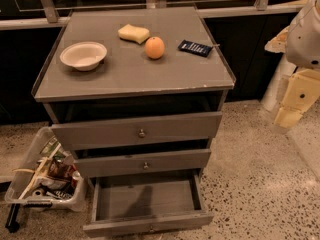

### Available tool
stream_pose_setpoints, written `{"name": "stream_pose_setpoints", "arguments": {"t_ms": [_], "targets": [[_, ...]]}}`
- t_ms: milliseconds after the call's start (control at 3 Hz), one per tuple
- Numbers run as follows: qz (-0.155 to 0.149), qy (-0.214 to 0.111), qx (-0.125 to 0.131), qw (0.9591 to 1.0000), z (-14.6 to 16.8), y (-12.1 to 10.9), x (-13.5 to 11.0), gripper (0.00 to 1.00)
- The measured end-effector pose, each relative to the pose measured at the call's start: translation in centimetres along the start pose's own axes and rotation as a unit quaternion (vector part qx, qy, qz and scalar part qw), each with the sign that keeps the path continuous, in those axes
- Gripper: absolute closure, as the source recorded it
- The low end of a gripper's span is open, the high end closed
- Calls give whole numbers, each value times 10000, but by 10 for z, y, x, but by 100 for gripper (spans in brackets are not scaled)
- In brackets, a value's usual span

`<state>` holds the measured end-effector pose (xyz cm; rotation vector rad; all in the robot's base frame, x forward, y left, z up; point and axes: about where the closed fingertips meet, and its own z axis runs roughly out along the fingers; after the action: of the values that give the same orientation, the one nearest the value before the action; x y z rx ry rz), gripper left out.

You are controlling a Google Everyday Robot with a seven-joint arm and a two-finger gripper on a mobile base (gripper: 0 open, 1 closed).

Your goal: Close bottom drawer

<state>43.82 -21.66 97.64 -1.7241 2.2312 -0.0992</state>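
The grey cabinet (135, 74) has three drawers. The bottom drawer (147, 224) is pulled far out toward me. Its empty inside (145, 199) is visible and its small round knob (151, 229) is at the lower edge of the view. The middle drawer (142, 162) and the top drawer (137, 129) stick out a little. My arm, white and cream, comes in at the right edge. My gripper (290, 109) hangs there, well to the right of the cabinet and above the floor, touching nothing.
On the cabinet top are a white bowl (83, 55), a yellow sponge (133, 33), an orange (154, 47) and a dark flat packet (195, 47). A clear bin of clutter (45, 176) stands on the floor left of the drawers. Speckled floor (260, 184) lies to the right.
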Motion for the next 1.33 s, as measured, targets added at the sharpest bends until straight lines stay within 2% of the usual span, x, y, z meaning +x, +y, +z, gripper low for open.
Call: {"name": "stream_pose_setpoints", "arguments": {"t_ms": [333, 667, 1000, 1333], "targets": [[0, 0, 0, 10000, 0, 0, 0, 0], [-59, -137, -23, 9999, 2, 4, 0, 0], [-127, -227, -97, 9996, 12, 14, 1, 0], [-98, -299, -194, 9993, 35, 32, 10, 8]]}}
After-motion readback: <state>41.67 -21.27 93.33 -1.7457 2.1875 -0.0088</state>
